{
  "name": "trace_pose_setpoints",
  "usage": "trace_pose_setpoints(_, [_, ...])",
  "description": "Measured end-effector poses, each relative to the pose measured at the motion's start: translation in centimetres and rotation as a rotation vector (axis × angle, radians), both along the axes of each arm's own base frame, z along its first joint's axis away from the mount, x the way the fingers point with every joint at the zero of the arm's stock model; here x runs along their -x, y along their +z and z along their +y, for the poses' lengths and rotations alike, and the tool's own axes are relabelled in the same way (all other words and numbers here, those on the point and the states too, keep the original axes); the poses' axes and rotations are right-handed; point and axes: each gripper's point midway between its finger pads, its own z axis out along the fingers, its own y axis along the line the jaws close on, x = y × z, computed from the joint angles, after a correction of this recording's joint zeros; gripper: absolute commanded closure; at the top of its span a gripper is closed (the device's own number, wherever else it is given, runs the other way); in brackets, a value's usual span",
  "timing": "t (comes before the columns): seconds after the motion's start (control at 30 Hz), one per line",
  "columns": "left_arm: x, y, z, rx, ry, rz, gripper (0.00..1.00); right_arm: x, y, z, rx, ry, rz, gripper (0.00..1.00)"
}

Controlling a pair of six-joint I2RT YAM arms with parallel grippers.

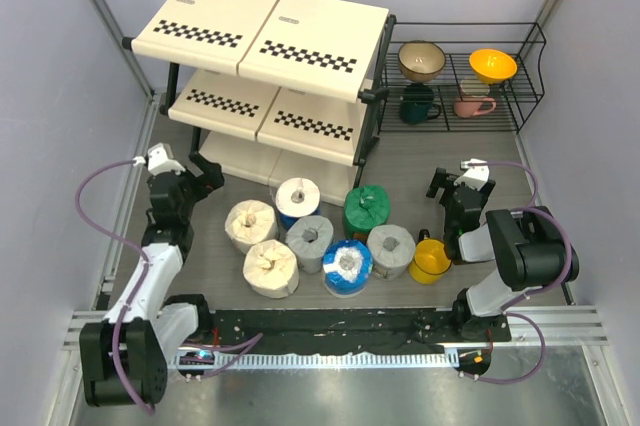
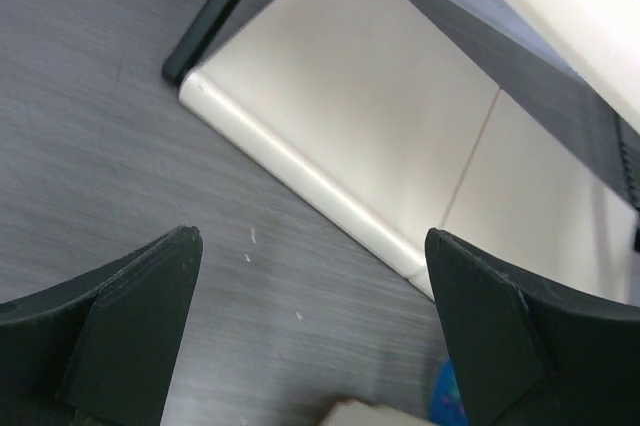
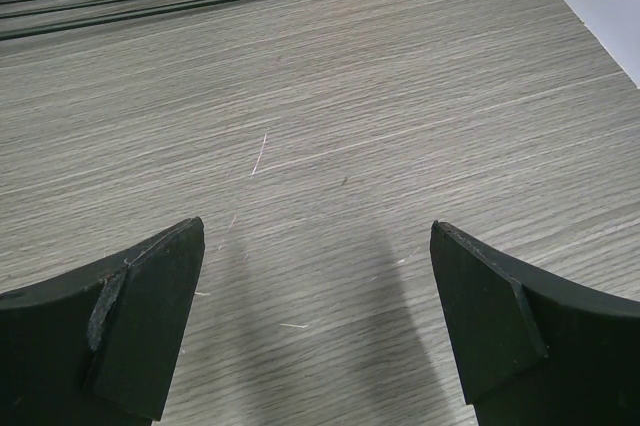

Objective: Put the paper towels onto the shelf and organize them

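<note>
Seven rolls [image 1: 310, 236] cluster on worktop [image 1: 400, 171] before shelf [image 1: 260, 31], none shelved. Both wide apart, empty: left jaws, right jaws. We take near cream roll [image 1: 250, 224] first, gripping mid-body, clear of neighbours.

Top view: even, diffuse light from above is recorded; soft shadows are cast under the shelf [image 1: 262, 31] and beside the paper towels [image 1: 310, 243], and glare is reflected from the metal plate [image 1: 330, 391] at the near edge. Left wrist view: rendered dimmer and slightly blurred. Right wrist view: a faint shadow is thrown on the table [image 3: 400, 96] between the soft-edged fingers [image 3: 140, 326] of the right gripper [image 3: 316, 246]
</note>
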Motion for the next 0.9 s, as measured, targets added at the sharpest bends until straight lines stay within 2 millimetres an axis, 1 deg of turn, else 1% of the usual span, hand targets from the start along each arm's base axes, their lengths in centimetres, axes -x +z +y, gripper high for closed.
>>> trace_pose_setpoints(0.07, [0.8, 0.6, 0.1, 0.068, 0.042, 0.023, 0.00, 0.0, 0.0, 0.0, 0.000, 0.000, 0.000, 0.00])
trace_pose_setpoints(0.17, [1.4, 0.8, 0.6, 0.118, 0.105, 0.076, 0.00, 0.0, 0.0, 0.0, 0.000, 0.000, 0.000, 0.00])
trace_pose_setpoints(0.33, [1.8, 1.3, 0.8, 0.175, 0.148, 0.144, 0.00, 0.0, 0.0, 0.0, 0.000, 0.000, 0.000, 0.00])
trace_pose_setpoints(0.67, [3.1, 0.4, 0.4, 0.210, 0.164, 0.285, 0.00, 0.0, 0.0, 0.0, 0.000, 0.000, 0.000, 0.00])
trace_pose_setpoints(0.8, [3.8, 0.5, 0.3, 0.208, 0.160, 0.333, 0.00, 0.0, 0.0, 0.0, 0.000, 0.000, 0.000, 0.00])
trace_pose_setpoints(0.9, [4.2, 1.0, 0.0, 0.213, 0.147, 0.347, 0.00, 0.0, 0.0, 0.0, 0.000, 0.000, 0.000, 0.00])
